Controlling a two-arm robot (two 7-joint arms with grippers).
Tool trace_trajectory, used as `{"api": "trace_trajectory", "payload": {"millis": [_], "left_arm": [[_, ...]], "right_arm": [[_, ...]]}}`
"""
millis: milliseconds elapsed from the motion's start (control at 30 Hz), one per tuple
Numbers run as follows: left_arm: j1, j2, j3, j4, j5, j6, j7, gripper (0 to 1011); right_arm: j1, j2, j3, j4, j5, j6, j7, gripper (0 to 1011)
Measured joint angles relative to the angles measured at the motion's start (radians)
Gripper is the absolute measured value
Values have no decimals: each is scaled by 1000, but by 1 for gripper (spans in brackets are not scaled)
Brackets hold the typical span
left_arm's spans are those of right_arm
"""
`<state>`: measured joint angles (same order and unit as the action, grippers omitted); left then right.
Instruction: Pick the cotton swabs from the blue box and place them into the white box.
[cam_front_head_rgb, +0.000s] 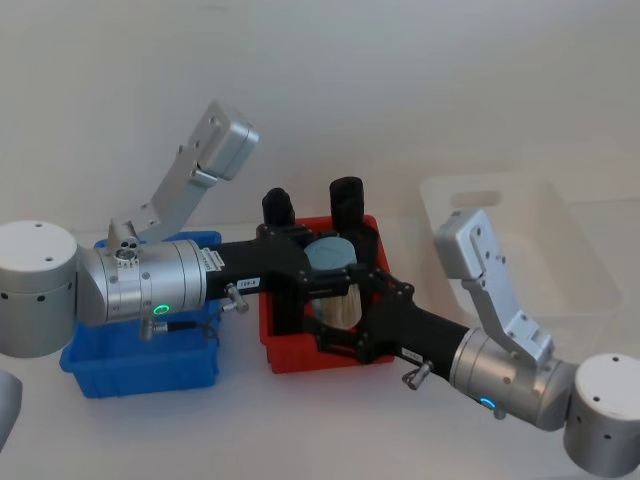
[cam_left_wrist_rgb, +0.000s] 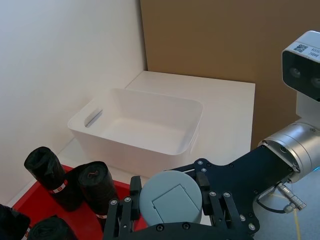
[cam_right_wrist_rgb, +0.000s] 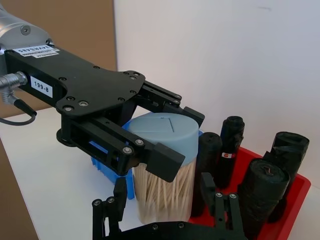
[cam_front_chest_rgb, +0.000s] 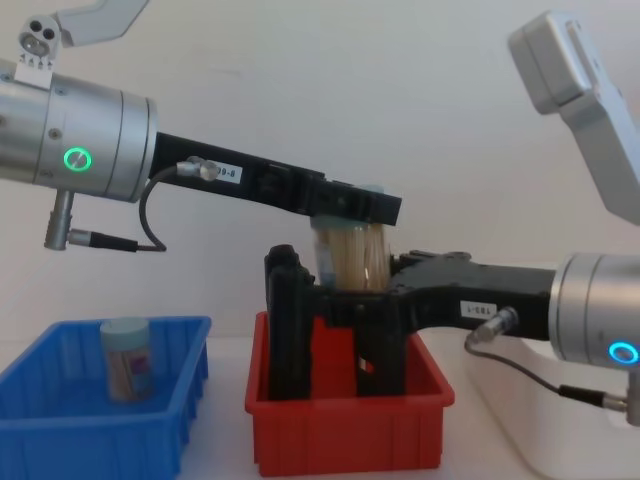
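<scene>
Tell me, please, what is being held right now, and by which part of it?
The left gripper holds a tub of cotton swabs by its lid end, above the red bin. The right gripper has its open fingers flanking the tub's lower body.

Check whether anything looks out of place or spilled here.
Nothing is spilled. One oddity: a tub of cotton swabs hangs above the red bin, clamped at its lid by the left gripper, with the right gripper around its lower half. A second tub stands upright in the blue box.
</scene>
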<state>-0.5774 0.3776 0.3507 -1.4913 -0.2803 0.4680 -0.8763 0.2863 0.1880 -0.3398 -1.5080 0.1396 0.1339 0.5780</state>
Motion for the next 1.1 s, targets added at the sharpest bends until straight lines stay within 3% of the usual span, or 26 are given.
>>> {"api": "trace_trajectory", "payload": {"millis": [367,700,900,1100], "left_arm": [[0,0,0,0,0,0,0,673],[0,-1,0,0,0,0,0,678],[0,0,0,0,0,0,0,892],[0,0,0,0,0,0,0,1000]], "right_arm": [[34,-18,-9,38,-3,-6,22,654],[47,-24,-17,46,0,-7,29,642],[48,-23,-18,46,2,-7,28,642],[48,-20,-19,42,5,-7,21,642]]}}
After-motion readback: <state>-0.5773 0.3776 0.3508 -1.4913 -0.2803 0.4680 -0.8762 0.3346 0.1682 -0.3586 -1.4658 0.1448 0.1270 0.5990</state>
